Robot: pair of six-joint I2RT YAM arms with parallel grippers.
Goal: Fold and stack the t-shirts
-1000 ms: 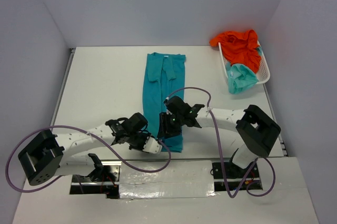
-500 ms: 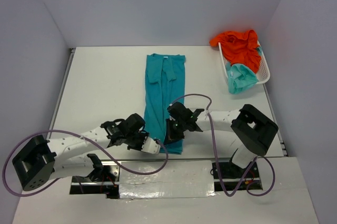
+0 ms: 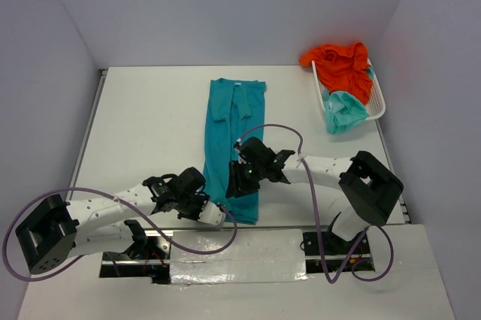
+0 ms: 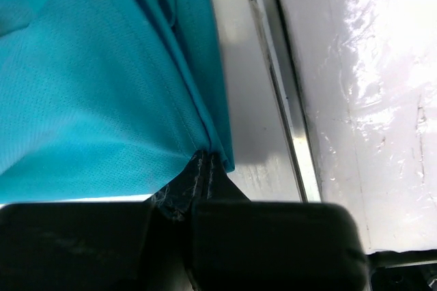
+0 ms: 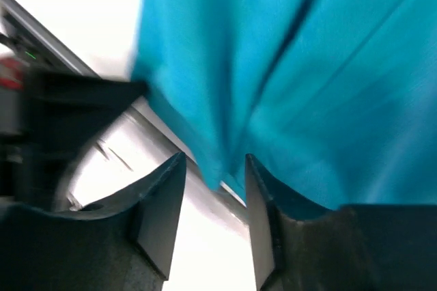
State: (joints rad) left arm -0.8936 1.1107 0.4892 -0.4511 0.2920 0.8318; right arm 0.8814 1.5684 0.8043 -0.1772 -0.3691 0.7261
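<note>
A teal t-shirt, folded lengthwise into a long strip, lies down the middle of the table from the far side to the near edge. My left gripper is shut on its near left corner; the left wrist view shows the closed fingertips pinching the hem of the shirt. My right gripper hovers over the near part of the strip. In the right wrist view it is open, and a fold of the shirt sits between the fingers, ungripped and blurred.
A white basket at the far right holds a crumpled orange shirt and a pale green one. The table's metal near edge runs just beside the left gripper.
My right gripper went toward the near edge, then came back up and left over the shirt. My left gripper has shifted slightly nearer, now holding the corner.
</note>
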